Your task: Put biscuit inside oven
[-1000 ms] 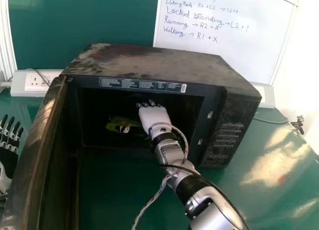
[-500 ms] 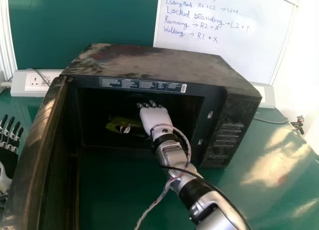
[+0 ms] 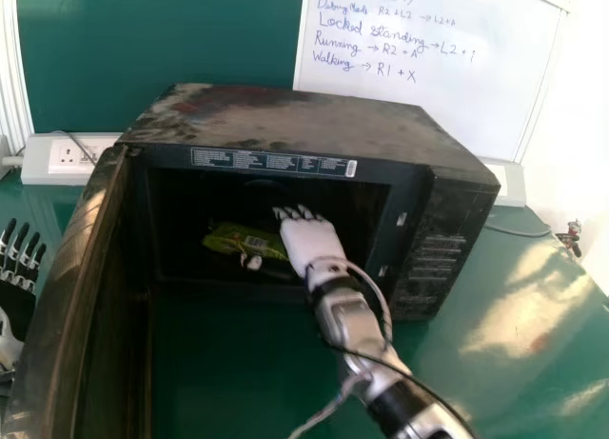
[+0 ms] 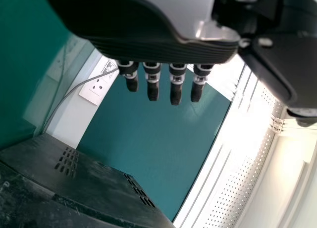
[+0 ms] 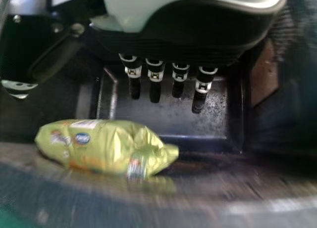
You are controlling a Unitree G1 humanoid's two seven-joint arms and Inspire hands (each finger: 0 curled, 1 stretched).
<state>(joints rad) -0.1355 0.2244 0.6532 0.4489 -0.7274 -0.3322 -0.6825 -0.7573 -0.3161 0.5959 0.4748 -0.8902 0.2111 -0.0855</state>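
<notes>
Drew open right hand [image 3: 312, 244] rightward off biscuit [image 3: 233, 240], leaving it inside oven [image 3: 406, 187] near front edge; seemingly placed, needing only withdrawal. Held left hand [image 3: 14, 303] open.

Green biscuit packet [image 5: 106, 148] (crinkled), lying inside oven [image 3: 285, 120]

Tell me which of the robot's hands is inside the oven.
The right hand, in the oven near the green packet; the left hand is outside, left of the open door.
</notes>
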